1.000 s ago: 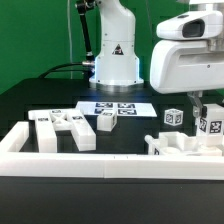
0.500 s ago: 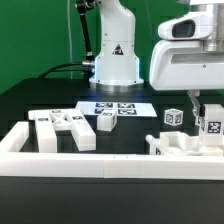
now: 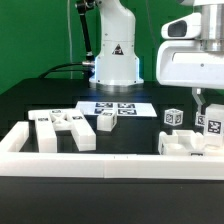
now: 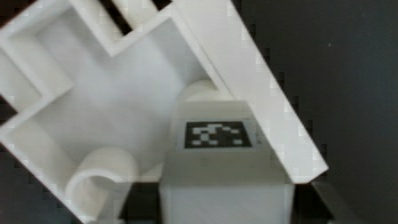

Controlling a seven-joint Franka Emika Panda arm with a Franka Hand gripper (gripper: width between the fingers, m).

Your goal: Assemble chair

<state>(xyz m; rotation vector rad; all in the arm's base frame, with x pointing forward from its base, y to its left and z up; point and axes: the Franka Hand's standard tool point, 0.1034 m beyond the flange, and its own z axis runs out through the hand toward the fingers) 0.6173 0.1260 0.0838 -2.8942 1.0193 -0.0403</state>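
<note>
Partly built chair [image 3: 185, 143] sits at the exterior view's right, just behind the front rail [image 3: 110, 165]; spare parts [image 3: 60, 128] lie well apart, leftward. The gripper [image 3: 207, 112] pinches a tagged leg [image 4: 217, 140] upright over the seat panel [image 4: 125, 110]; contact unclear. Likely the leg-fitting step: next, keep turning it to screw it into its socket.

**Student:** What carries the parts?

**Tutor:** A black counter [image 3: 40, 100], edged in front by a white border rail [image 3: 110, 166].

**Student:** What lies on it?

**Tutor:** The marker board [image 3: 120, 105] lies centre rear, with a small tagged block [image 3: 106, 121] just before it. Loose chair parts [image 3: 62, 128] lie toward the exterior view's left, and a tagged cube [image 3: 173, 117] toward the exterior view's right.
</note>
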